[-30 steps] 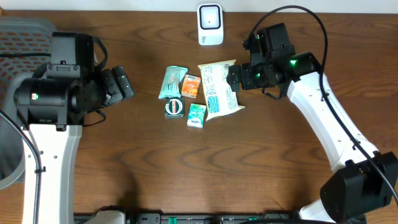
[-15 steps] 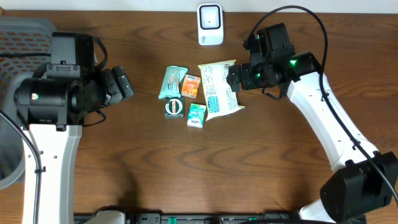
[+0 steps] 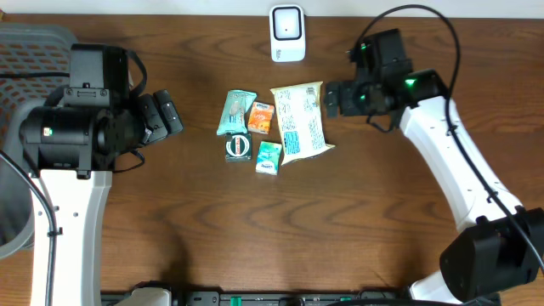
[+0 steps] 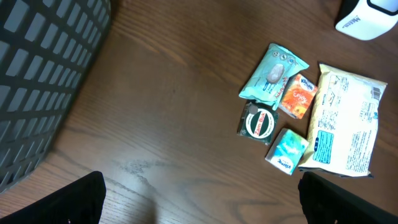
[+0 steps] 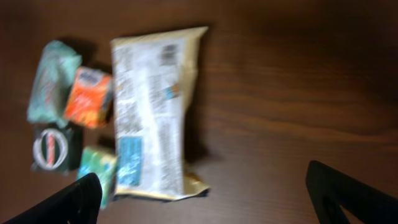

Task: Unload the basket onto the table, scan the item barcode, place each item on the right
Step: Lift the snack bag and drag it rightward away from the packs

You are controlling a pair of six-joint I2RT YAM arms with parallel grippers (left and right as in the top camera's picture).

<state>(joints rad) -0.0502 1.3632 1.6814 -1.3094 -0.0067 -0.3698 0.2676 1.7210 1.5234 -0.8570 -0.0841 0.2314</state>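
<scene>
Overhead view of a dark wooden table (image 3: 195, 221) with two white and black robot arms. At the far 10 o'clock corner sits a grey slatted basket (image 3: 30, 42). The left gripper (image 3: 174, 117) hovers at 9 o'clock from a cluster of small packets, well apart from them; its jaws stand wide and hold nothing.

The cluster lies near the table's middle. A teal pouch (image 3: 235, 111) is on its left, with an orange packet (image 3: 262, 117) just beside it at 3 o'clock. A square black box (image 3: 237, 147) sits at 6 o'clock from the pouch, and a small teal box (image 3: 269, 158) lies at 3 o'clock from the black box.

The cream snack bag (image 3: 300, 121) is the largest item. It lies flat at the cluster's right edge with its printed label side facing up, just beside the orange packet and the teal box. A white barcode scanner (image 3: 287, 32) stands at 12 o'clock from the bag, near the table's far edge.

The right gripper (image 3: 330, 99) is at 3 o'clock from the bag's upper part, very close to its edge; its jaws are spread wide and empty. No fingertip touches the bag.
</scene>
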